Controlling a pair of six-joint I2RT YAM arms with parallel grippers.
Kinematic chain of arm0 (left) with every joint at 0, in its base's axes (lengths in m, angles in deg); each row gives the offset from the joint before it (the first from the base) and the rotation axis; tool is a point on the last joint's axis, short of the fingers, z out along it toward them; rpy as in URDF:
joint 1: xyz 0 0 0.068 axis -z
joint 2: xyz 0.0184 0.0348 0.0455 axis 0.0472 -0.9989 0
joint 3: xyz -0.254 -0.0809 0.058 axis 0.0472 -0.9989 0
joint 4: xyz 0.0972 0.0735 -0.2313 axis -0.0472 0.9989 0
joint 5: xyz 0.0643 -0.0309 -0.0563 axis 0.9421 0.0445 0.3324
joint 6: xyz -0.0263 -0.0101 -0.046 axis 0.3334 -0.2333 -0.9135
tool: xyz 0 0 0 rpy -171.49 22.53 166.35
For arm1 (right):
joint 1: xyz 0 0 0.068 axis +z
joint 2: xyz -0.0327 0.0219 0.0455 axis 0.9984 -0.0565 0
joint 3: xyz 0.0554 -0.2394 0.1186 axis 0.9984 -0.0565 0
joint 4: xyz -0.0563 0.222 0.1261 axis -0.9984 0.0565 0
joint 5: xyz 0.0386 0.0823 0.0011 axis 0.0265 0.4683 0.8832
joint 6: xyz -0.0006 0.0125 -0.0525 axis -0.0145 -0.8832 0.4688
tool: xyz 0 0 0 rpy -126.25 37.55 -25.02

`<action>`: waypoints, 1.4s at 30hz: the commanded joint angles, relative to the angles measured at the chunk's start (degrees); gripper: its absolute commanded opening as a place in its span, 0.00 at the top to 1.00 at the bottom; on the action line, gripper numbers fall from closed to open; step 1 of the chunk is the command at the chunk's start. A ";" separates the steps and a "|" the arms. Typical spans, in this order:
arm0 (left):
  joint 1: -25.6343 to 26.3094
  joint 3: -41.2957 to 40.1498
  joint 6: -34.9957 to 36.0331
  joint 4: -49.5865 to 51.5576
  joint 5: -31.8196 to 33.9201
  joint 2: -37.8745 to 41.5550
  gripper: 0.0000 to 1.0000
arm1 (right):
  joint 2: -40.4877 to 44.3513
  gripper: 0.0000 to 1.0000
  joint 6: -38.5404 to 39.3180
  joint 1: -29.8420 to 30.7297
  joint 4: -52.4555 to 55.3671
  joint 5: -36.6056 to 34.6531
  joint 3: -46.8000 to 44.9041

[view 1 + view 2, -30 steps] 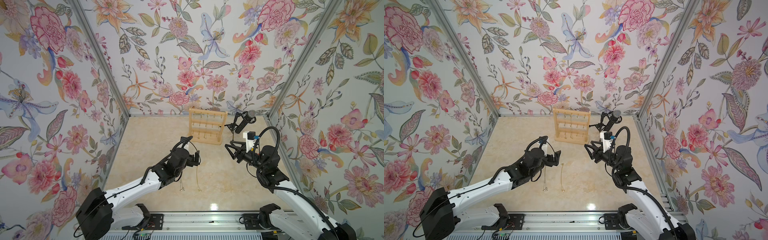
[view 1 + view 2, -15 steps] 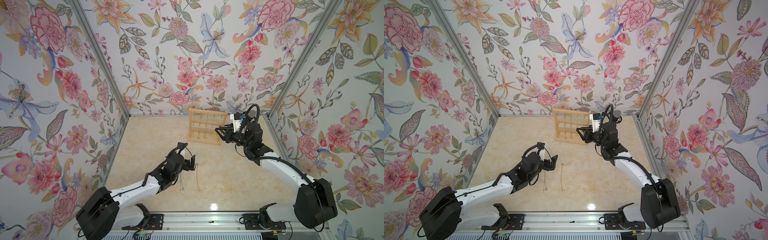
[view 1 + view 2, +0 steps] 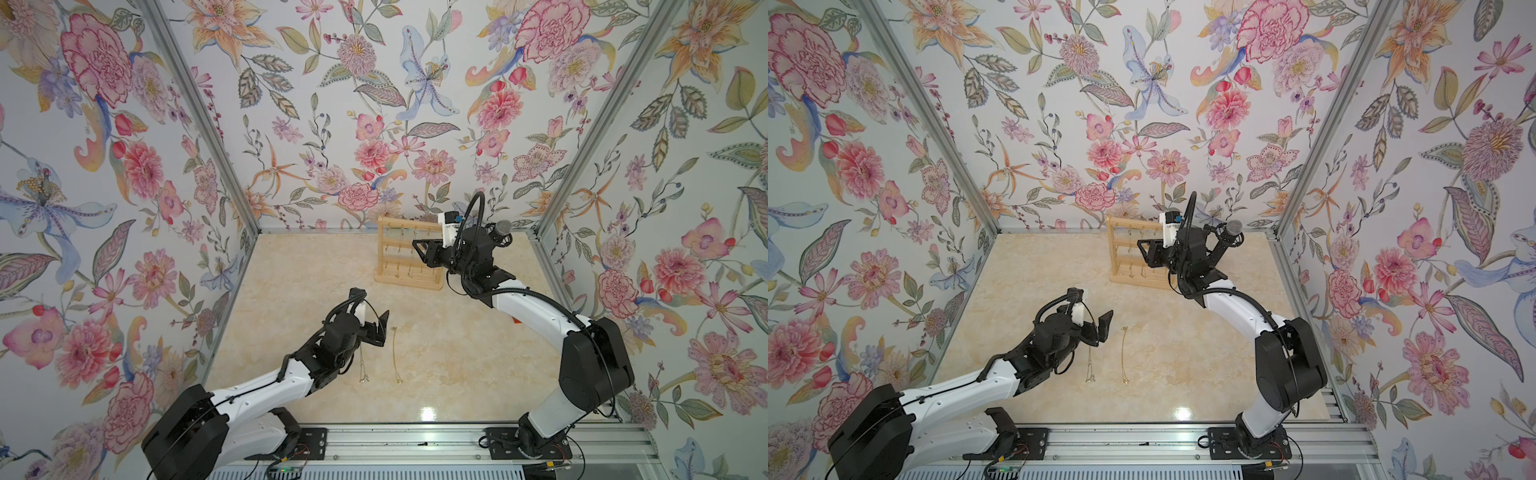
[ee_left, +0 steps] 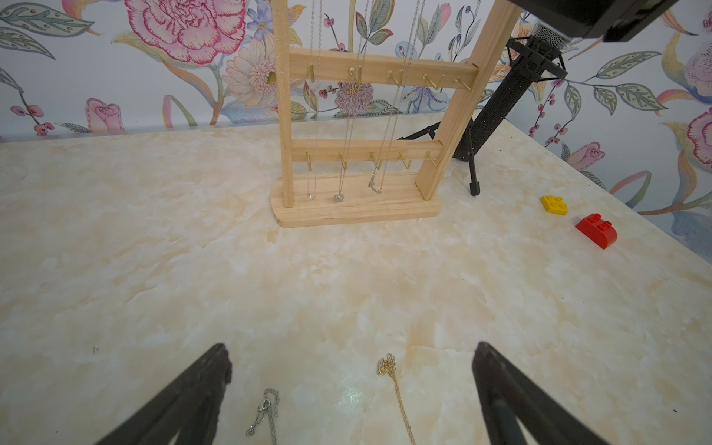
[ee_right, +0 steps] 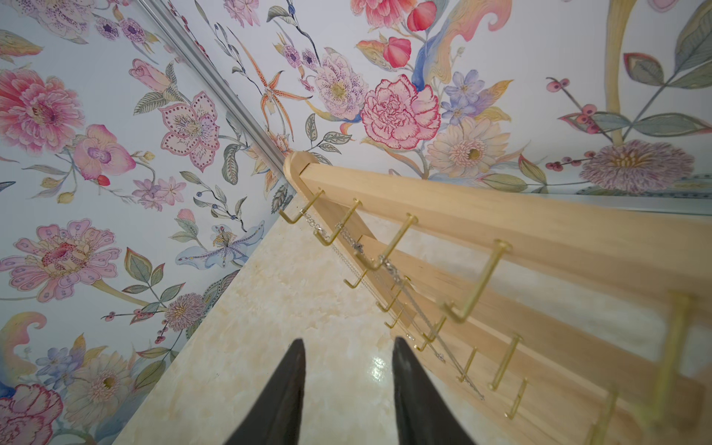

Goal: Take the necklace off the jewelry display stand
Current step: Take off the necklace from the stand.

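Note:
The light-wood jewelry display stand [image 3: 405,254] [image 3: 1133,259] [image 4: 358,210] stands at the back of the table. Three silver necklaces hang from its top hooks; the middle necklace [image 4: 338,197] ends in a small ring pendant. In the right wrist view, thin chains [image 5: 390,266] drape over the gold hooks. My right gripper [image 3: 420,250] [image 3: 1144,250] [image 5: 348,343] hovers just in front of the stand's top bar, jaws narrowly open with nothing between them. My left gripper [image 3: 382,331] [image 3: 1102,329] [image 4: 351,350] is wide open and empty, low over the table's middle.
A gold necklace [image 3: 395,355] [image 4: 397,389] and a silver one [image 3: 363,365] [image 4: 266,410] lie on the table by the left gripper. A black microphone on a tripod [image 3: 500,232] [image 4: 501,104] stands right of the stand. A yellow brick [image 4: 554,204] and a red brick [image 4: 596,231] lie nearby.
My right arm has swung from the table's right middle up to the stand, and its jaws have narrowed. The left arm has drawn back slightly, still wide open.

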State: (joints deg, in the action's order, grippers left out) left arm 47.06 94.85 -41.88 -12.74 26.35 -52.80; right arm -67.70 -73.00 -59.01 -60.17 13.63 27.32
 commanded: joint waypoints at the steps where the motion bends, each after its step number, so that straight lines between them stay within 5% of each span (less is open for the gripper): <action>1: -0.41 -0.64 1.13 -1.60 -0.86 0.87 0.01 | -1.99 0.63 2.79 0.88 1.67 -4.56 3.01; 23: -0.41 -0.85 1.40 -1.82 -2.22 0.66 0.01 | -7.94 0.69 8.93 4.51 4.70 -15.77 9.92; 42: -0.41 -0.64 1.42 -1.72 -2.93 0.46 0.01 | -1.86 0.66 9.20 6.40 1.12 -17.34 3.11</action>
State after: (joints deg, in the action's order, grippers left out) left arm 47.06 94.83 -41.47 -13.14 23.73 -52.63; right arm -72.15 -64.12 -52.69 -57.39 -3.00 31.38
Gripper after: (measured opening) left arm 0.989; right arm 0.337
